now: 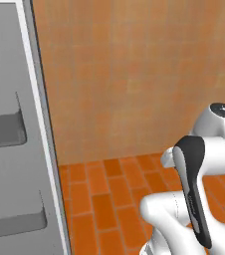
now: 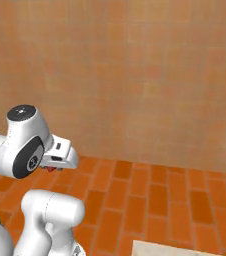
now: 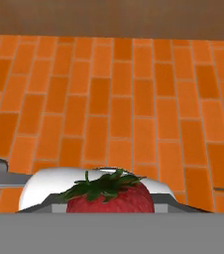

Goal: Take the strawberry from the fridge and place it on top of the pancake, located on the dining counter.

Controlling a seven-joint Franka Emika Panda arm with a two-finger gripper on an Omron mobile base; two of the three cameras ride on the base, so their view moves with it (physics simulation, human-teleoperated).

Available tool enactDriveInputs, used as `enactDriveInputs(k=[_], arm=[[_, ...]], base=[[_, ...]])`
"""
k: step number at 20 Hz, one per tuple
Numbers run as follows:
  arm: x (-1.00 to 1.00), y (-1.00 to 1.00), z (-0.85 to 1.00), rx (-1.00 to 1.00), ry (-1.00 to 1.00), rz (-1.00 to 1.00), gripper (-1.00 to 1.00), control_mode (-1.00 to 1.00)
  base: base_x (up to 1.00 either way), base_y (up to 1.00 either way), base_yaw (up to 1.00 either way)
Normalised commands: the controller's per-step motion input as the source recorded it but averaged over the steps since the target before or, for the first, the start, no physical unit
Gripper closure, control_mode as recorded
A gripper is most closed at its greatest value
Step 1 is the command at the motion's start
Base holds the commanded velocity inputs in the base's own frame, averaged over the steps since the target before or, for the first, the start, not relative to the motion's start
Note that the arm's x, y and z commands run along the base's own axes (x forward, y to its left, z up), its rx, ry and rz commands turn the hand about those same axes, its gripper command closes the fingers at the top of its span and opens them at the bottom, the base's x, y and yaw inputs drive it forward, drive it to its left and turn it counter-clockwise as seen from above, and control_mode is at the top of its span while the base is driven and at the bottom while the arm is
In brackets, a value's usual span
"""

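Note:
The strawberry (image 3: 110,197), bright red with a green leafy cap, sits at the bottom middle of the hand view, held between the fingers of my gripper (image 3: 110,206), which is shut on it. From the right base view, the white hand (image 2: 60,154) is tucked close to the arm's upper joint, and a small red bit of the strawberry (image 2: 50,169) peeks out beneath it. The fridge (image 1: 10,149) shows as a grey panel with recessed shelves at the far left of the left base view. The pancake is out of view. A beige corner of the dining counter (image 2: 185,248) enters at the bottom.
An orange brick floor (image 3: 119,99) spreads below the hand. A tan tiled wall (image 2: 145,75) rises ahead across both base views. My own white arm links (image 1: 194,199) stand folded in the lower right of the left base view.

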Motion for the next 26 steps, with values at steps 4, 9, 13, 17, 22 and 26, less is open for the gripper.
enactDriveInputs(k=[4,9,13,17,22,26], arm=[[0.0,0.0,0.0,0.0,0.0,0.0,1.0,1.0],[0.0,0.0,0.0,0.0,0.0,0.0,1.0,1.0],[0.0,0.0,0.0,0.0,0.0,0.0,1.0,1.0],[0.0,0.0,0.0,0.0,0.0,0.0,1.0,1.0],[0.0,0.0,0.0,0.0,0.0,0.0,1.0,1.0],[0.0,0.0,0.0,0.0,0.0,0.0,1.0,1.0]], base=[[1.0,-0.09,0.0],[1.0,-0.02,0.0],[1.0,-0.27,0.01],[1.0,-0.52,0.0],[1.0,-0.51,-0.18],[0.68,-0.55,-0.6]])
